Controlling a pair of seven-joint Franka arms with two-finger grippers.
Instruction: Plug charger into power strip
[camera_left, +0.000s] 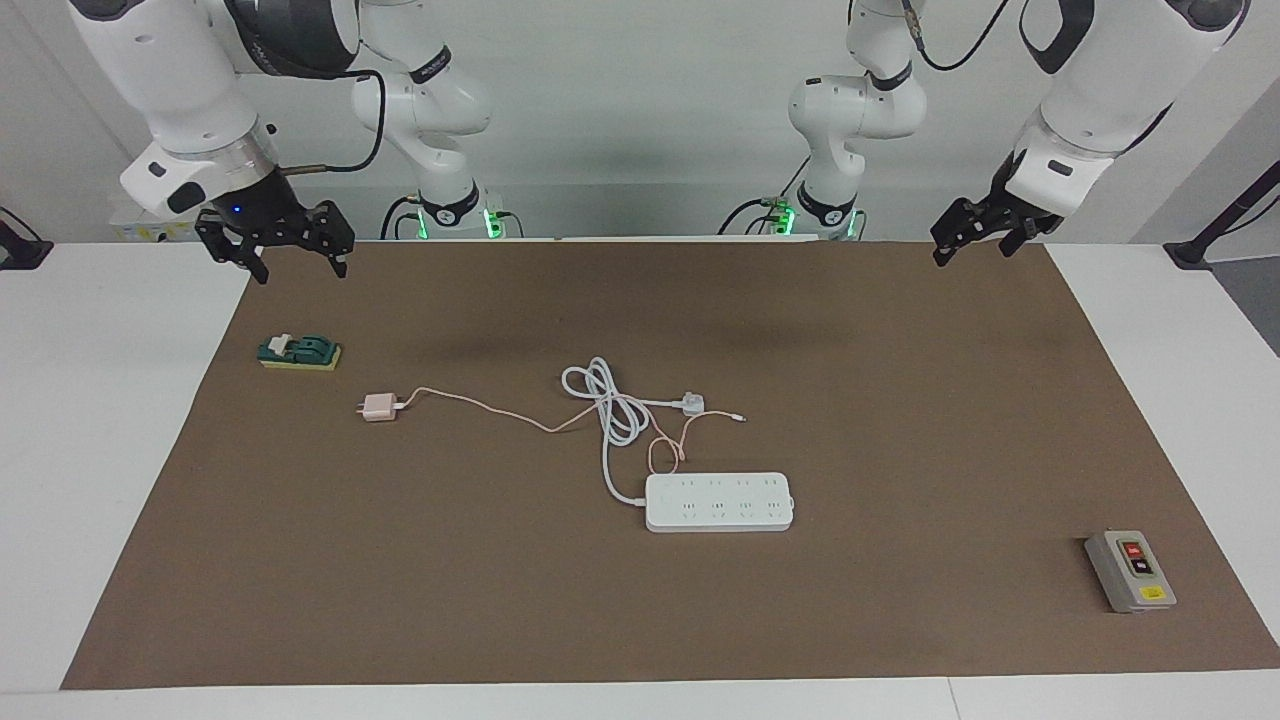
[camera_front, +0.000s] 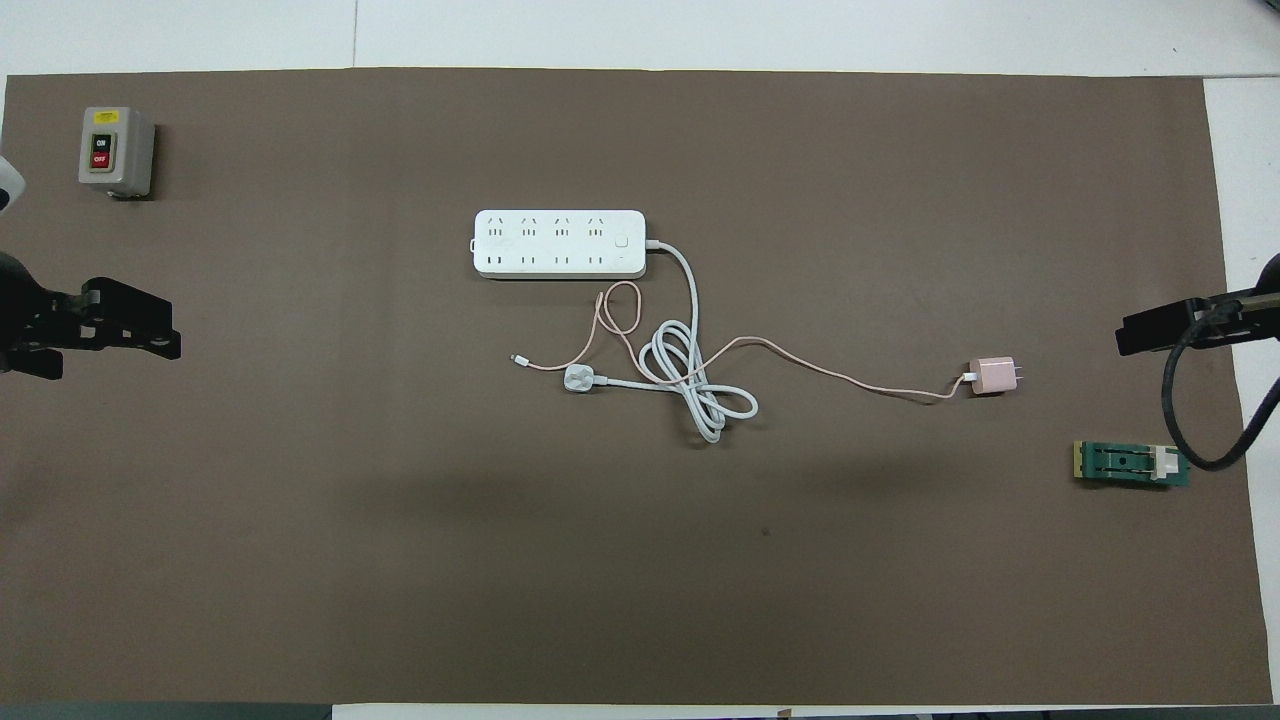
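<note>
On the mat, charger (camera_left: 379, 407) prongs toward right arm's end, seemingly flat; both grippers wide.

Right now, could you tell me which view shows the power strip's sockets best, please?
The overhead view: the power strip lies flat beneath it, both socket rows plainly visible. The facing view shows the same strip more slantwise, its sockets fainter.

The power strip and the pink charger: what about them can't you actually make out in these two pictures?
- Power strip socket shapes: too small in the facing view.
- Pink cable: partly hidden where it crosses the coiled white cord.
- Left gripper: cut off by the overhead view's edge.
</note>
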